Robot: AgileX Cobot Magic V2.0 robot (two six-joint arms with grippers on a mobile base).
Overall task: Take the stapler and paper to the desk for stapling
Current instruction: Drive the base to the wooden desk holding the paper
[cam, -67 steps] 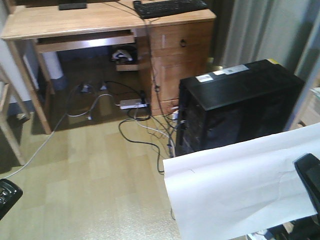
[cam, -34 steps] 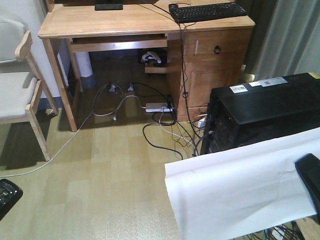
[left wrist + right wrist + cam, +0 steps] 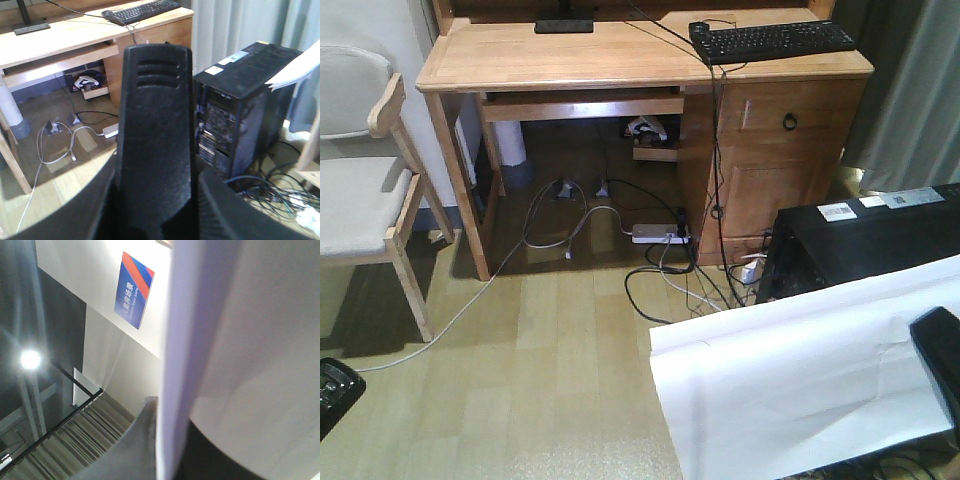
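The wooden desk (image 3: 600, 55) stands at the far side of the room in the front view. The large white paper (image 3: 790, 385) hangs over the floor at the lower right, and my right gripper (image 3: 942, 360) is shut on its right edge. In the right wrist view the paper (image 3: 175, 340) runs edge-on between the fingers of that gripper (image 3: 167, 440). My left gripper (image 3: 332, 392) shows at the lower left corner. In the left wrist view the black stapler (image 3: 155, 115) stands upright, and the left gripper (image 3: 155, 200) is shut on it.
A wooden chair (image 3: 360, 190) stands left of the desk. A black computer tower (image 3: 860, 245) sits on the floor at the right, behind the paper. Cables (image 3: 660, 275) and a power strip (image 3: 655, 234) lie under the desk. A black keyboard (image 3: 770, 38) lies on the desk's right end.
The whole view has swung: the desk has shifted right towards the centre, the chair has come into view at the left. Paper and both grippers keep their places in the frame.
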